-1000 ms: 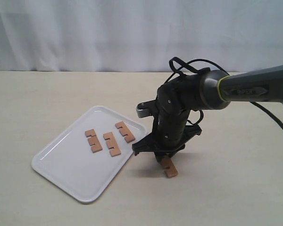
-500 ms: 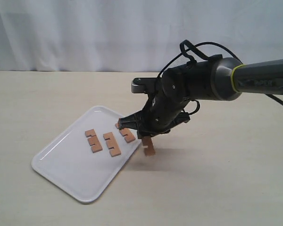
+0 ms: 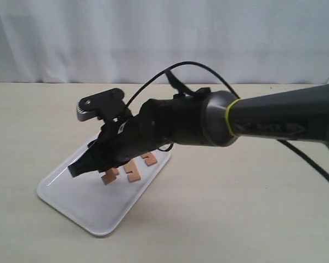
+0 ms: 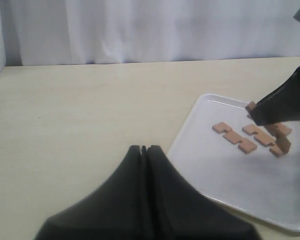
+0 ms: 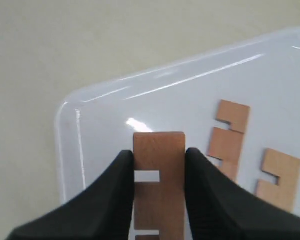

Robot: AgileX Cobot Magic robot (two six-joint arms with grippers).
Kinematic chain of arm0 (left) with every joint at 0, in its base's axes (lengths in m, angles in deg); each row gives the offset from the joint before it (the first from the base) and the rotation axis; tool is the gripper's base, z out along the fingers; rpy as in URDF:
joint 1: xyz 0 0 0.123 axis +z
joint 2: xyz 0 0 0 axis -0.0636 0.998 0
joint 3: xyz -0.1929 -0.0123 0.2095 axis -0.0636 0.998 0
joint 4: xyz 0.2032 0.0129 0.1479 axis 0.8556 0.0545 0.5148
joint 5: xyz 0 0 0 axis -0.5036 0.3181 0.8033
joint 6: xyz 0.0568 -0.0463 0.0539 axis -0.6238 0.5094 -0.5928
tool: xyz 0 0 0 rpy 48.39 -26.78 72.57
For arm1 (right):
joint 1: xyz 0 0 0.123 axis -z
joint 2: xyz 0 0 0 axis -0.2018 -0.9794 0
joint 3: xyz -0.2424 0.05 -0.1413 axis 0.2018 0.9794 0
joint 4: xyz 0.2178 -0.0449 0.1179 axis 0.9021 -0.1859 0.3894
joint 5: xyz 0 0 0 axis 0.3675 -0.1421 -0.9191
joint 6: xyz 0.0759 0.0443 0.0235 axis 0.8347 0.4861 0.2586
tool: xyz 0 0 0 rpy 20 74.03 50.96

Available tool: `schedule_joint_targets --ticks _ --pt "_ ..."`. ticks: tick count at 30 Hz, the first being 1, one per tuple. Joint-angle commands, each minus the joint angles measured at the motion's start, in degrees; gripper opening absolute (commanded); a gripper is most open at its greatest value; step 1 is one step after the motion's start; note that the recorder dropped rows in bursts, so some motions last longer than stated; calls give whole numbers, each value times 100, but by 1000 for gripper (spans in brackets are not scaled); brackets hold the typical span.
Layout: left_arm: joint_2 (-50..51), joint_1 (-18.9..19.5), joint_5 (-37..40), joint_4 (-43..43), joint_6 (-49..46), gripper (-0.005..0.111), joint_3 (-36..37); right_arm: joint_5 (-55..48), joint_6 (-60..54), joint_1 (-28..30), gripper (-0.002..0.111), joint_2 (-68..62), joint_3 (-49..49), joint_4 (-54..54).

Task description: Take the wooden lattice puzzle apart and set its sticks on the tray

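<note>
My right gripper (image 5: pixel 159 155) is shut on one notched wooden stick (image 5: pixel 158 180) and holds it over the white tray (image 5: pixel 105 125), near a rounded corner. Three more sticks (image 5: pixel 229 137) (image 5: pixel 276 177) lie flat on the tray beside it. In the exterior view the right arm reaches across to the left, and its gripper (image 3: pixel 79 169) hangs over the tray (image 3: pixel 82 200), hiding part of the sticks (image 3: pixel 132 171) there. No assembled lattice puzzle shows, only single sticks. My left gripper (image 4: pixel 144 148) is shut and holds nothing, raised over the table beside the tray (image 4: pixel 225 175).
A white curtain backs the beige table. The right arm's thick dark body and black cable (image 3: pixel 175 68) span the middle of the exterior view. The tray's near rim (image 3: pixel 98 230) lies close to the table's front.
The right gripper has lifted the last stick off the table to the right of the tray. It has swung left with the stick to above the tray's left part.
</note>
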Motion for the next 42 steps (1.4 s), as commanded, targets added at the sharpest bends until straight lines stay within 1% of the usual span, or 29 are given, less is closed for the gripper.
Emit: schedule_joint_targets --ticks 1,3,8,14,15,17,19,21,22,23,25,26,27,28,29,30,32,36,38,40,42 --pt "-3 -37 -67 -13 -6 0 10 238 -418 -277 5 -296 -193 30" --pt "-3 -37 -67 -13 -6 0 10 127 -418 -277 11 -490 -428 30" --pt "-3 -37 -67 -13 -6 0 10 -217 -418 -264 31 -879 -906 30" --pt "-3 -37 -67 -13 -6 0 10 -432 -418 -278 61 -907 -996 30" --pt "-3 -37 -67 -13 -6 0 10 -575 -418 -278 71 -907 -996 30" --pt "-3 -37 -67 -13 -6 0 10 -780 -461 -278 76 -881 -996 -17" --pt "-3 -37 -67 -13 -6 0 10 -941 -461 -278 76 -830 -996 -180" --pt "-3 -37 -67 -13 -6 0 10 -1113 -391 -278 74 -720 -996 -433" --pt "-3 -37 -67 -13 -6 0 10 -1352 -203 -278 63 -556 -996 -652" --pt "-3 -37 -67 -13 -6 0 10 -1509 -55 -278 55 -476 -996 -769" --pt "-3 -37 -67 -13 -6 0 10 -2295 319 -223 7 -133 -996 -1466" --pt "-3 -37 -67 -13 -6 0 10 -2933 513 -59 5 75 -996 -1776" --pt "-3 -37 -67 -13 -6 0 10 -3281 556 50 4 148 -996 -1776" --pt "-3 -37 -67 -13 -6 0 10 -3929 655 392 4 317 -996 -1713" --pt "-3 -37 -67 -13 -6 0 10 -4177 701 590 4 384 -996 -1703" --pt "-3 -37 -67 -13 -6 0 10 -4661 899 1005 4 523 -955 -1703" --pt "-3 -37 -67 -13 -6 0 10 -4944 1107 1591 4 794 -689 -1703" --pt "-3 -37 -67 -13 -6 0 10 -4533 1239 2326 4 1341 116 -1422" --pt "-3 -37 -67 -13 -6 0 10 -3794 1239 2583 4 1967 767 -1321" --pt "-3 -37 -67 -13 -6 0 10 -2623 1239 2616 4 2760 1466 -1350" --pt "-3 -37 -67 -13 -6 0 10 -1735 1239 2583 4 3375 1992 -1294"
